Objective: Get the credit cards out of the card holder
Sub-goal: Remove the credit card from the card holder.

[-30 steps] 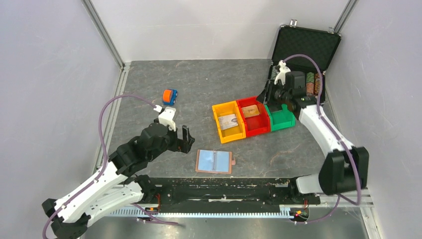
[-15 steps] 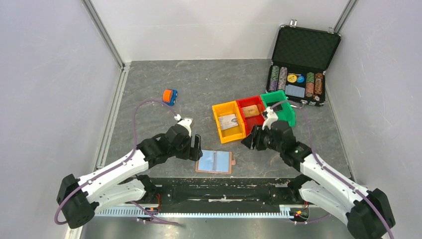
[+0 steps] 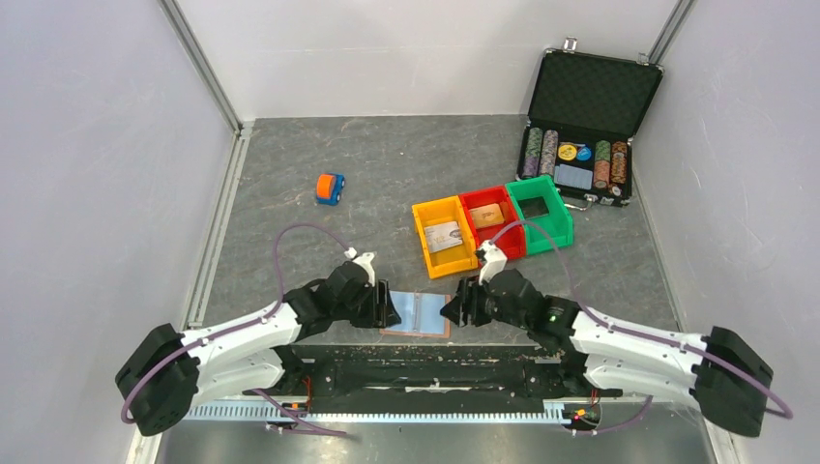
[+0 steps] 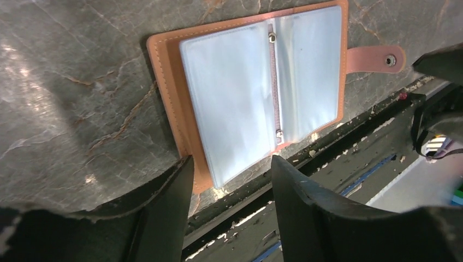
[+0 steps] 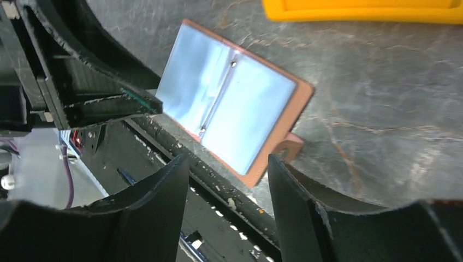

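From my screen, the card holder [image 3: 417,314] lies open and flat: a reddish-brown leather-like cover with stitched edges, two pale blue-grey clear plastic pockets joined at a riveted spine, and a snap strap [image 4: 382,57] sticking out of its right side. It rests on a dark grey table [image 3: 387,155] with a marbled, stone-like pattern, right at the near edge, with the black mounting rail just beside it. Pale grey walls close in the space on three sides.

Beyond the card holder, slightly right, sit three hard plastic bins in a row. The yellow bin [image 3: 422,232] holds a pale credit card [image 3: 444,235], the red bin [image 3: 498,251] holds a tan credit card [image 3: 488,215], and the green bin [image 3: 546,237] is farthest from the holder. Farther off to the right stands an open black case [image 3: 592,92] with foam lining and stacked round chips. Well beyond the holder's left side lies a small orange-and-blue toy [image 3: 330,188].

Both arms are stretched low and reach inward. The left gripper [image 3: 385,307] is at the card holder's left edge and the right gripper [image 3: 456,309] is at its right edge. On each the jaws stand apart, clamping nothing, with a corner of the holder showing in the gap. I cannot tell whether any finger touches the cover.
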